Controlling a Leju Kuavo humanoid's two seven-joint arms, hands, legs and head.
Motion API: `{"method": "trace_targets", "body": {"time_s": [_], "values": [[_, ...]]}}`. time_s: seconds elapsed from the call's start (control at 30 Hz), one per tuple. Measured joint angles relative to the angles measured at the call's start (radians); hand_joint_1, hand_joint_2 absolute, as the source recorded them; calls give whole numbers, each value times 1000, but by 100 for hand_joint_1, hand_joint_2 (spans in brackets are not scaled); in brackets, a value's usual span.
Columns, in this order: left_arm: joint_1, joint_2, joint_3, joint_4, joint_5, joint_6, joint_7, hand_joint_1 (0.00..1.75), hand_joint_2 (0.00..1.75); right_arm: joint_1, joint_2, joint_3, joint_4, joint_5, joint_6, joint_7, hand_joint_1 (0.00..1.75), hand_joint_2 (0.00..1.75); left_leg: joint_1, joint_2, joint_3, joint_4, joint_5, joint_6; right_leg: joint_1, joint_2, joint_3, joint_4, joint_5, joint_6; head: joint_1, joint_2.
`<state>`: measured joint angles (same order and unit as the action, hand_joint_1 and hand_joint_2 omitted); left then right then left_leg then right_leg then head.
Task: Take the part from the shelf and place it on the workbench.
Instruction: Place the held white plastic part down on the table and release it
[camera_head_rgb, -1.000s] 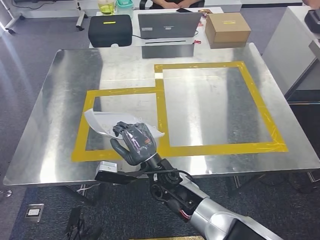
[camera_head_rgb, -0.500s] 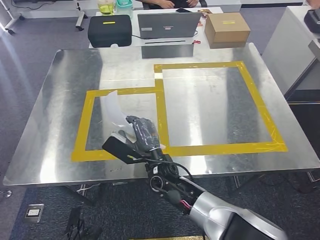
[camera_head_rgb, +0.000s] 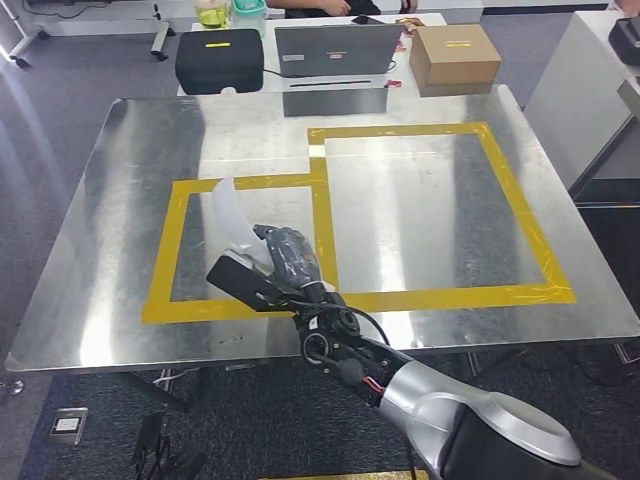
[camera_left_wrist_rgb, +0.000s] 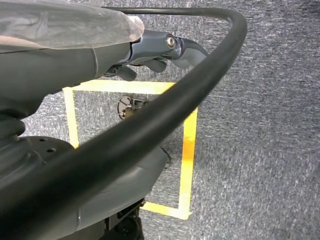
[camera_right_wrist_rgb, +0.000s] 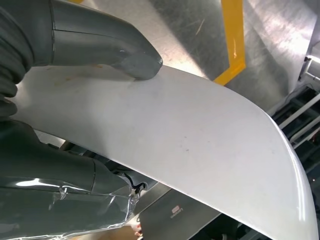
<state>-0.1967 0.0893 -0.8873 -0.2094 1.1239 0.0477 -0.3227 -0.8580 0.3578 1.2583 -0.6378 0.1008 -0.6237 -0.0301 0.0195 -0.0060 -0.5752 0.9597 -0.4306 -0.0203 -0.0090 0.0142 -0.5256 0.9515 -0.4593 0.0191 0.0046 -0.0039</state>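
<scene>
1. White plastic, a curved sheet-like part (camera_head_rgb: 229, 215), was gripped in the right hand (camera_head_rgb: 290, 262); in the right wrist view the thumb (camera_right_wrist_rgb: 113, 50) pressed on one face of the part (camera_right_wrist_rgb: 181, 145) and the other fingers lay under it.
2. The part stood tilted up from the hand toward 11 o'clock, over the left yellow tape frame (camera_head_rgb: 162, 262) on the metal workbench (camera_head_rgb: 423, 215). Whether its lower edge touched the surface could not be told.
3. Judged from this, the fetching was done: the part was off the shelf and over the bench. Setting it down inside the frame and letting go were left.
4. The left hand (camera_left_wrist_rgb: 158, 50) hung over grey carpet (camera_left_wrist_rgb: 264, 125) marked with yellow floor tape; it held nothing that showed, but whether its fingers were spread or curled could not be told.
5. The head view gave the layout: the larger tape frame (camera_head_rgb: 521, 210) at 2 o'clock from the hand, and a black case (camera_head_rgb: 220, 60), a laptop (camera_head_rgb: 336, 48) and a cardboard box (camera_head_rgb: 455, 55) on a farther table at 12 o'clock.
6. The right wrist view gave what the head view lacked, the hold itself, seen close, with a corner of tape (camera_right_wrist_rgb: 234, 45) on the metal beyond.
</scene>
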Motion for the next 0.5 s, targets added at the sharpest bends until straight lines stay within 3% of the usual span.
{"method": "trace_targets", "body": {"time_s": [0.3,0.43,0.5], "values": [[-1,0,0,0,-2,0,3,0,175,-24,0,30,21,-65,-19,-42,173,175,0,0,0,0,0,0,0,0,0,0,0,0,0,0],[-3,-1,-1,0,-6,1,3,0,175,-47,0,41,24,-96,-36,-60,0,0,0,0,0,0,0,0,0,0,0,0,0,0,0,0],[-4,-1,-2,0,-12,0,2,0,175,-57,0,46,24,-103,-38,-61,0,0,0,0,0,0,0,0,0,0,0,0,0,0,0,0]]}}
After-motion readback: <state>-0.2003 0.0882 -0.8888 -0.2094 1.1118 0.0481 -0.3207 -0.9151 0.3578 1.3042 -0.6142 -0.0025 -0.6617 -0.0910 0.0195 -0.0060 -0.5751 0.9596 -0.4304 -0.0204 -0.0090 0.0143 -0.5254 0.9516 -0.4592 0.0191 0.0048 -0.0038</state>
